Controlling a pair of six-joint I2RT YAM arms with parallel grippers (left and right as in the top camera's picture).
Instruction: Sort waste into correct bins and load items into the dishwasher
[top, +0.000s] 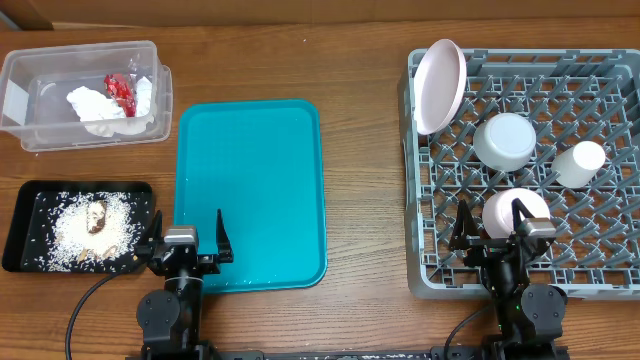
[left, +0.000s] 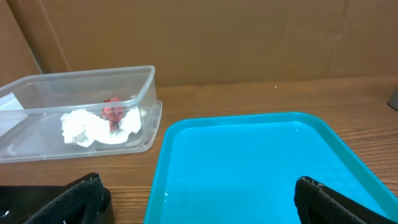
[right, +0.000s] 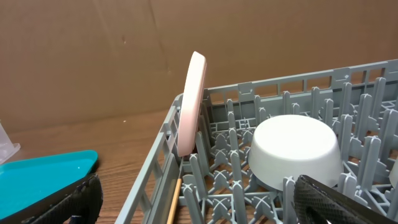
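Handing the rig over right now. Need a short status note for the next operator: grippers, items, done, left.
Left gripper: open, empty, at the near edge of the teal tray.
Right gripper: open, empty, over the front of the dish rack.
Clear bin: tissue, red wrapper.
Black tray: rice-like scraps.
Rack: pink plate on edge, far bowl and near bowl upturned, white cup.
Done: teal tray bare.
Left: nothing visible to sort; likely just verify.
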